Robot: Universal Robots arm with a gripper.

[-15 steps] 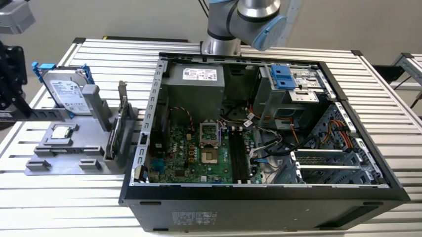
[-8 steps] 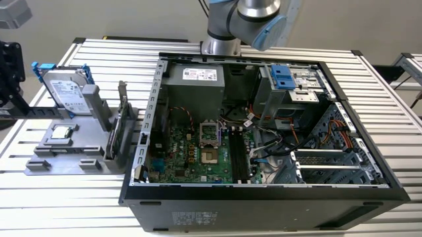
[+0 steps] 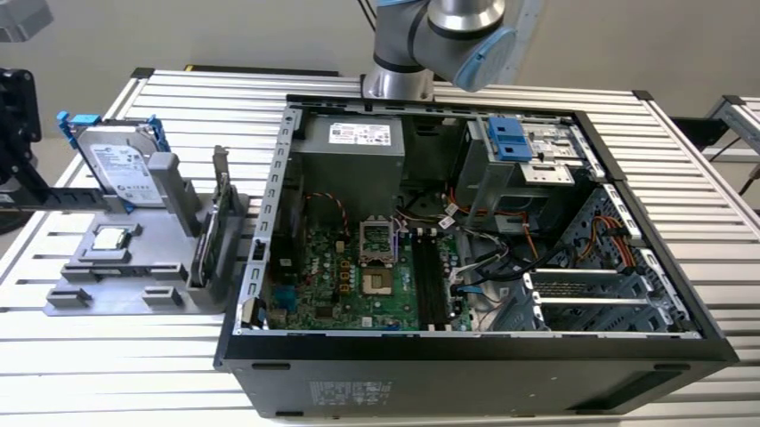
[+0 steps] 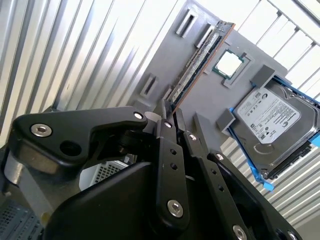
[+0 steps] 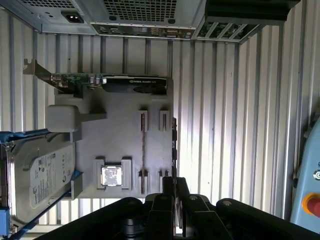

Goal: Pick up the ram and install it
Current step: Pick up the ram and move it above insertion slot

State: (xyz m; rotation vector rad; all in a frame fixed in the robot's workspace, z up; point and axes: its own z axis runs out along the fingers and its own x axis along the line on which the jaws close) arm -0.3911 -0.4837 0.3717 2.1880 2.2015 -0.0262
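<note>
The ram (image 4: pixel 197 62) stands on its long edge in a slotted grey holder plate (image 4: pixel 215 95), beside a small square silver CPU (image 4: pixel 230 64). In the first wrist view the ram (image 5: pixel 143 150) shows as a thin dark line between two pairs of slots. My black gripper (image 4: pixel 170 112) hangs beside the holder plate and holds another ram stick. In both wrist views its fingers lie close together, shut on that stick. The gripper (image 5: pixel 174 182) sits a little to one side of the ram's line.
An open computer case (image 3: pixel 475 347) lies on the slatted metal table, and long black memory slots (image 3: pixel 430 280) show on its motherboard. On the exterior view's left, the holder plate (image 3: pixel 119 276) also carries a hard drive (image 3: pixel 117 165), the CPU (image 3: pixel 113 238) and an upright bracketed card (image 3: pixel 220 222). A red button (image 5: pixel 312 205) sits at one side.
</note>
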